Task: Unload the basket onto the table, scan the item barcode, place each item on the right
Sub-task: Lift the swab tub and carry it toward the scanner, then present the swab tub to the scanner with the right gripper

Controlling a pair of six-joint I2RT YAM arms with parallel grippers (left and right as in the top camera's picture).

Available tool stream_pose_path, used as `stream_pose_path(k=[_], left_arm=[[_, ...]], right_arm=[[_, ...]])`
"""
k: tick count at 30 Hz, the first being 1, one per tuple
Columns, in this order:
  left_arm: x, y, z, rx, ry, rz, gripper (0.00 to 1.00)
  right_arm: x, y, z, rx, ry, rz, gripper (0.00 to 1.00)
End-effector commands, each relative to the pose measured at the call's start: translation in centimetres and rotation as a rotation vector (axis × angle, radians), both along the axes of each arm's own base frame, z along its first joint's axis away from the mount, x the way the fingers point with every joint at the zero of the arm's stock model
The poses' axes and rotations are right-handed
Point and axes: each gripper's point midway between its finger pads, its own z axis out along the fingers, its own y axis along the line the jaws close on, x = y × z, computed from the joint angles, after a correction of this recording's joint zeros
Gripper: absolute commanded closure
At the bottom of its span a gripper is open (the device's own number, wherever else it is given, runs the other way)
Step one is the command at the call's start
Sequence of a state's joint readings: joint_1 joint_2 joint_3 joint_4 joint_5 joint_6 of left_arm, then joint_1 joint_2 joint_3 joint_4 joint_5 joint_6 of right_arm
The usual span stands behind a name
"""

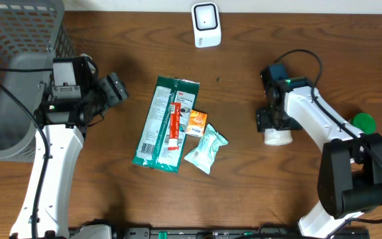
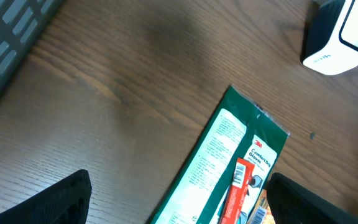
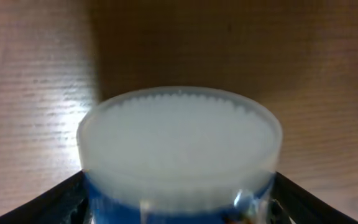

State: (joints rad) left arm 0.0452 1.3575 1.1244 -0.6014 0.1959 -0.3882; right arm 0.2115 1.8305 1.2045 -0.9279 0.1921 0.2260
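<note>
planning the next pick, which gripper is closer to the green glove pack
Left. The left gripper sits just beside the green glove pack; the right gripper is farther off across the table, its fingers around a white tub.

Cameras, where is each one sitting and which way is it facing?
Overhead: above the table, looking straight down; the left arm, right arm, basket, scanner and green packet show.
Left wrist: on the left arm, tilted down across the table toward the green packet and scanner; its own fingertips fill the bottom corners.
Right wrist: low, close on a white-lidded tub; its fingers flank it.
Shared: overhead and left wrist both show the green packet and scanner.
</note>
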Motion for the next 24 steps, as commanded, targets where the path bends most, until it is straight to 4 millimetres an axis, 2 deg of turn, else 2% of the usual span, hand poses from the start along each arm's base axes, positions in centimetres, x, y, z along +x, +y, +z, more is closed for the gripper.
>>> stream_pose_path(k=[1, 4, 6, 9, 11, 15, 16, 17, 22, 24], left_arm=[[0.4, 0.3, 1.0, 0.017, -0.027, 0.000, 0.12], [0.4, 0.3, 1.0, 0.017, -0.027, 0.000, 0.12], [0.4, 0.3, 1.0, 0.017, -0.027, 0.000, 0.12], [0.4, 0.3, 1.0, 0.017, -0.027, 0.000, 0.12], [0.4, 0.3, 1.0, 0.017, -0.027, 0.000, 0.12], [0.4, 0.3, 1.0, 0.017, -0.027, 0.000, 0.12], [0.4, 0.3, 1.0, 0.017, -0.027, 0.000, 0.12], [0.4, 0.3, 1.0, 0.017, -0.027, 0.000, 0.12], [0.4, 0.3, 1.0, 0.017, -0.027, 0.000, 0.12], [0.4, 0.3, 1.0, 0.017, -0.027, 0.000, 0.12]], right_arm=[[-0.4, -0.2, -0.4, 0.010, 0.006, -0.009, 0.32], [0.1, 0.3, 0.3, 0.031, -0.003, -0.007, 0.35], [0.5, 1.0, 1.6, 0.072, -0.006, -0.009, 0.35], [1.9, 3.7, 5.4, 0.252, -0.027, 0.041, 0.32], [2.1, 5.5, 8.2, 0.371, -0.019, 0.053, 0.33], [2.3, 7.2, 14.9, 0.480, -0.037, 0.031, 0.40], [2.5, 7.4, 16.1, 0.491, -0.058, 0.025, 0.41], [3.1, 7.7, 18.3, 0.501, -0.103, 0.026, 0.43], [4.9, 8.4, 23.6, 0.527, -0.210, 0.028, 0.47], [5.8, 8.5, 24.5, 0.528, -0.218, 0.030, 0.47]])
